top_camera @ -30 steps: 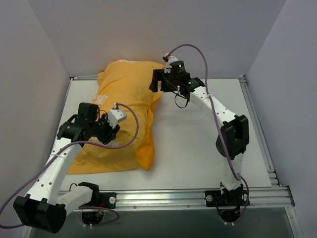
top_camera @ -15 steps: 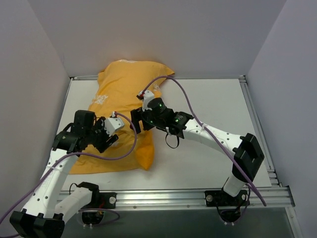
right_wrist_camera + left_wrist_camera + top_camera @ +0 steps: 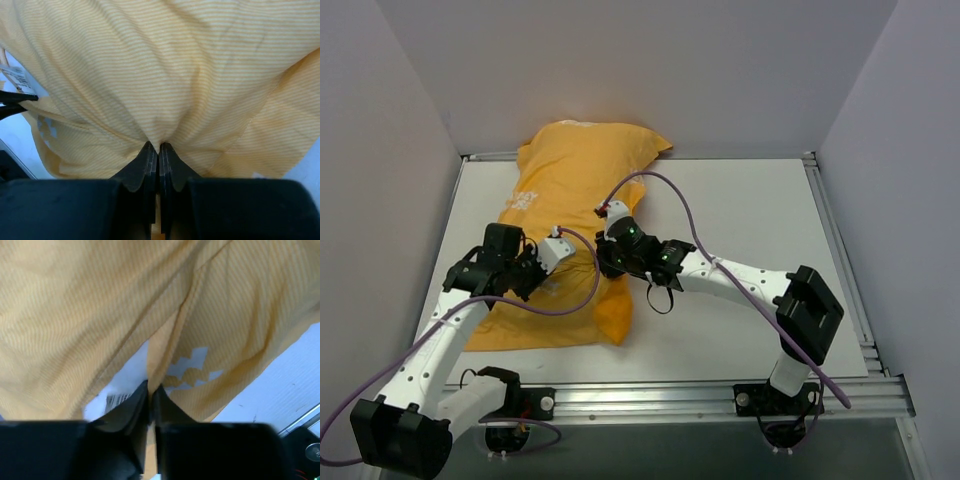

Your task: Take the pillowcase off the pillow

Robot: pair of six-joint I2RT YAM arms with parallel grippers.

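Top external: pillowcase [image 3: 570, 190] lies plump on left half of table [image 3: 740, 200], far end against back wall, near end toward left arm base. Left gripper [image 3: 533, 270] sits on its left-middle part, right gripper [image 3: 604, 258] at its right edge, the two near each other. Left wrist: jaws nearly together, pinching a fabric fold. Right wrist: jaws pressed tight on a small pucker of orange cloth.

White arms [image 3: 735, 278], black joints [image 3: 809, 305], purple cables [image 3: 682, 203], green lights [image 3: 631, 231]
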